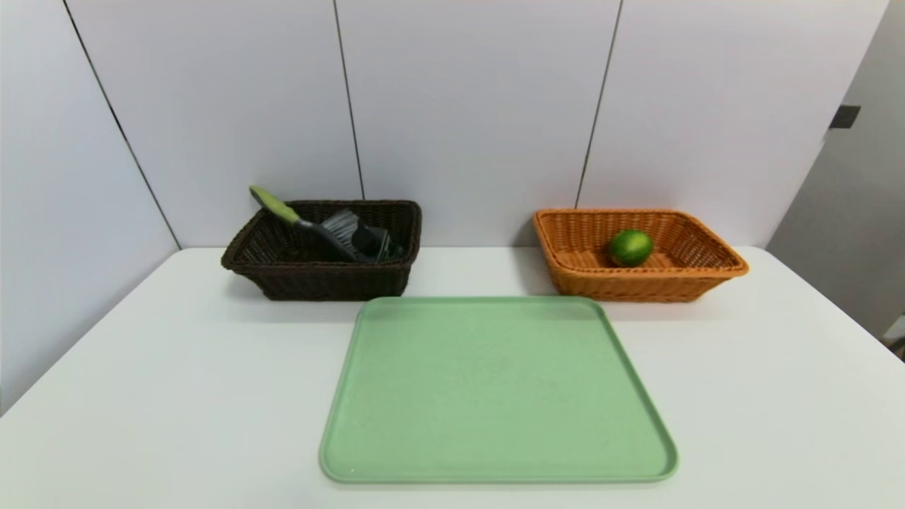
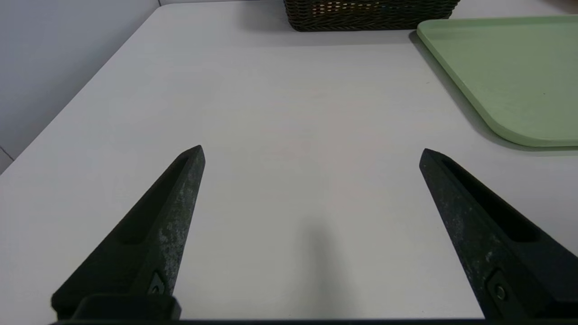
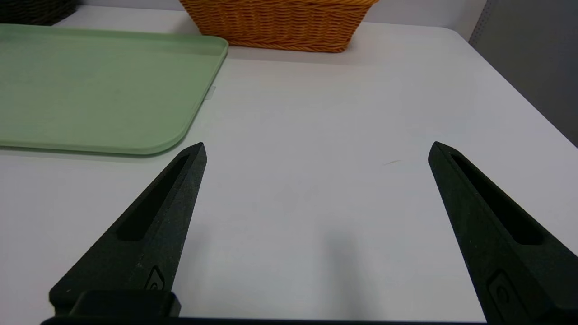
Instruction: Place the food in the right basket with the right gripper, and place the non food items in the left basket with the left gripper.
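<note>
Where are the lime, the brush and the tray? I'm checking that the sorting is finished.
lime [image 1: 630,247], head view: middle of the fruit, inside the orange basket.
brush [image 1: 274,203], head view: green handle, sticking out of the dark basket.
tray [image 1: 495,396], head view: bare middle of its green surface.

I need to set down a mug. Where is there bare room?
The green tray is bare. So is the table beside it on both sides, under each open gripper. Crowded: the dark basket, holding a brush.
</note>
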You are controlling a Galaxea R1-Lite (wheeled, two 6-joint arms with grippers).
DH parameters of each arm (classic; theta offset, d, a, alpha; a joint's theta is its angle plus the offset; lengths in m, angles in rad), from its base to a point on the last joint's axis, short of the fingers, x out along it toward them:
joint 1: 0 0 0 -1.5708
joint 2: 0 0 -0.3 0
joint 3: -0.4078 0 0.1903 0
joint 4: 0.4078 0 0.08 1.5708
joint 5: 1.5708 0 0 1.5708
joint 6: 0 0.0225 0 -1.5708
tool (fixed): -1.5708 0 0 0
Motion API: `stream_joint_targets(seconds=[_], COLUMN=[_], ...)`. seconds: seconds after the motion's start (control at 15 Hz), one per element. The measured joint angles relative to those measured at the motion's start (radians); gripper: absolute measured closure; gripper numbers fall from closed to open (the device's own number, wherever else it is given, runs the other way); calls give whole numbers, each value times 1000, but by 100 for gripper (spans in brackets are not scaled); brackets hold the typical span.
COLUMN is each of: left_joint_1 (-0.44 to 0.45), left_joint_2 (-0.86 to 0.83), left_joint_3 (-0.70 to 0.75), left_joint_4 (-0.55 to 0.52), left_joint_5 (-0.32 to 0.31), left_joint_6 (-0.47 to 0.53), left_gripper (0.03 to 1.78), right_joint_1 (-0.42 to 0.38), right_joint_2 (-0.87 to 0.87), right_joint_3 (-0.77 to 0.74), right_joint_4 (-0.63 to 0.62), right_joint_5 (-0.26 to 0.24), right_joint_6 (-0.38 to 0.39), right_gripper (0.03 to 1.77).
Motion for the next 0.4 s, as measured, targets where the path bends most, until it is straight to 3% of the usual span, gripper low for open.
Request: stream_joint_targets(seconds=[0.4], left_joint_1=[0], left_joint_2=[0], left_joint_3=[0], left_joint_4=[0], left_joint_5=[0], left_joint_6=[0], left_gripper=[12], right_joint_1=[0], right_joint_2=[0], right_joint_3=[0], right_joint_4=[0], right_joint_5=[-21], right_joint_6=[20], right_gripper=[11])
